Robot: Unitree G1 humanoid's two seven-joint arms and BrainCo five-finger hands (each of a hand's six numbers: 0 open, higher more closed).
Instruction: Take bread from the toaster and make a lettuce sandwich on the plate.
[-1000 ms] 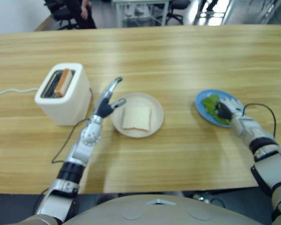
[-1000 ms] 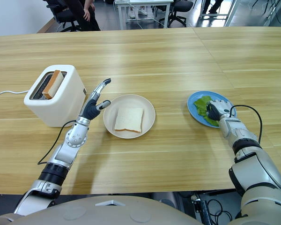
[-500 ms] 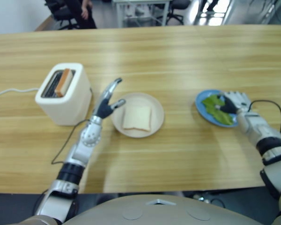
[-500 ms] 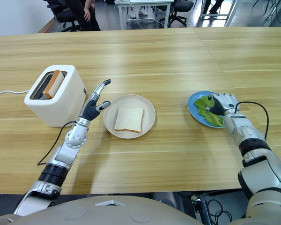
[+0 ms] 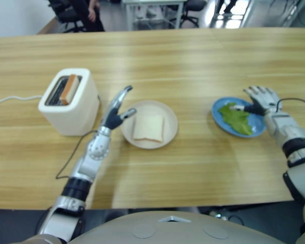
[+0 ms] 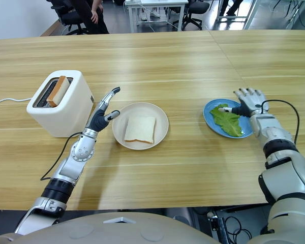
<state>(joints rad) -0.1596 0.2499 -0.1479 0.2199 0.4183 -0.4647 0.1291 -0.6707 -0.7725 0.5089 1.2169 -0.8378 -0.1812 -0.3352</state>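
Table [image 6: 193, 61]: long wooden top, bearing everything below; no shift since a second ago.
Toaster [image 6: 61, 109]: white, on the left part of the table, slots facing up; same spot as before.
Cream plate [image 6: 160, 119]: round, near the table's middle, just right of the left hand; unmoved.
Blue plate [image 6: 207, 118]: smaller, well apart to the right of the cream plate; unmoved.
Left hand [image 6: 101, 114]: raised between toaster and cream plate, fingers stretched out loosely, nothing held; same pose as a second ago.
Right hand [image 6: 249, 104]: at the blue plate's far right rim, fingers spread wide, nothing gripped, thumb tip reaching toward the lettuce's far edge; a second ago curled down over the leaf, since drawn back and opened.
Bread slice [image 6: 140, 129]: flat on the cream plate, slightly off-centre; unchanged.
Lettuce [image 6: 226, 121]: lying flat on the blue plate, now uncovered; earlier partly hidden under the right hand.
Toaster slice [image 6: 56, 90]: upright in a slot, top edge poking out; unchanged.
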